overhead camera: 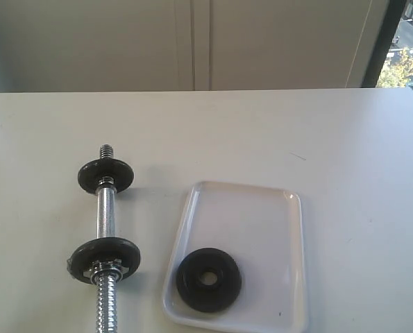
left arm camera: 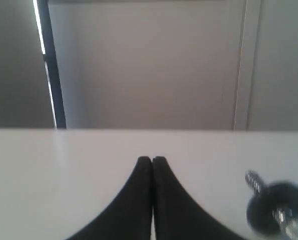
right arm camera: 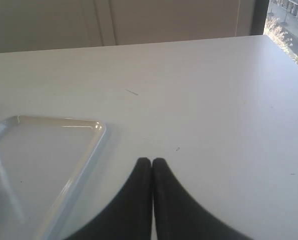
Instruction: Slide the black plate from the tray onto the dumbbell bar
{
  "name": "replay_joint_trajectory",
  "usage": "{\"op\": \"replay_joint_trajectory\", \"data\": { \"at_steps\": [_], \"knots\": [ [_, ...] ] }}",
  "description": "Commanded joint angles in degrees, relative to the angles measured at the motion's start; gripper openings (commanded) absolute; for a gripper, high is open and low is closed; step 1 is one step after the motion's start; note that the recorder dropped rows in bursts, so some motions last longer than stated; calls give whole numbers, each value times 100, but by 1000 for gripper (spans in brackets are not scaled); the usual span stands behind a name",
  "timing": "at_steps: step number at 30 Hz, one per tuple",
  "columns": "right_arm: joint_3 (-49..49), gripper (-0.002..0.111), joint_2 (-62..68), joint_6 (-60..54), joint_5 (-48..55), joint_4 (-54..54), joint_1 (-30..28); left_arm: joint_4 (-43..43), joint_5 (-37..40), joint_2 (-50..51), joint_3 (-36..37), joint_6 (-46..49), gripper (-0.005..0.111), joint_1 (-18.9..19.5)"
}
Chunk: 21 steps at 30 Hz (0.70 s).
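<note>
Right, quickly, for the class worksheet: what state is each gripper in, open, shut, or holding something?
Left gripper: closed, holding nothing.
Right gripper: closed, holding nothing.

The short chrome threaded dumbbell bar runs off the exterior view's lower edge. In the left wrist view it is blurred, as is a black round disc on it (the bar clipped there too). The white rectangular plastic tray is cut off in the right wrist view.

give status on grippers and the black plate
Left gripper, right gripper both shut, empty. Black plate flat in tray, untouched. Dumbbell bar beside tray, two discs on it, nothing between.
</note>
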Motion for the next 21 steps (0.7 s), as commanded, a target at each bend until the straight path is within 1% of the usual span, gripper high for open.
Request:
{"op": "replay_joint_trajectory", "data": {
  "at_steps": [1,2,4,8,9,11,13,17,21],
  "knots": [
    [25,0,-29,-66,-16,-39,21,-19,-1881,-23,20,-175,0,19],
    [25,0,-29,-66,-16,-39,21,-32,-2170,-23,20,-249,0,19],
    [25,0,-29,-66,-16,-39,21,-99,-2200,-23,20,-234,0,19],
    [25,0,-29,-66,-16,-39,21,-671,-1367,-23,20,-286,0,19],
    [25,0,-29,-66,-16,-39,21,-793,-1260,2,20,-446,0,19],
    [25,0,-29,-66,-16,-39,21,-1011,-1072,200,20,-1210,0,19],
    [25,0,-29,-66,-16,-39,21,-1001,-781,459,-53,-1659,0,19],
    [25,0,-29,-66,-16,-39,21,-913,259,1207,-651,-1722,0,19],
    [25,0,-29,-66,-16,-39,21,-187,1152,2206,-1485,-1707,0,19]
  ]
}}
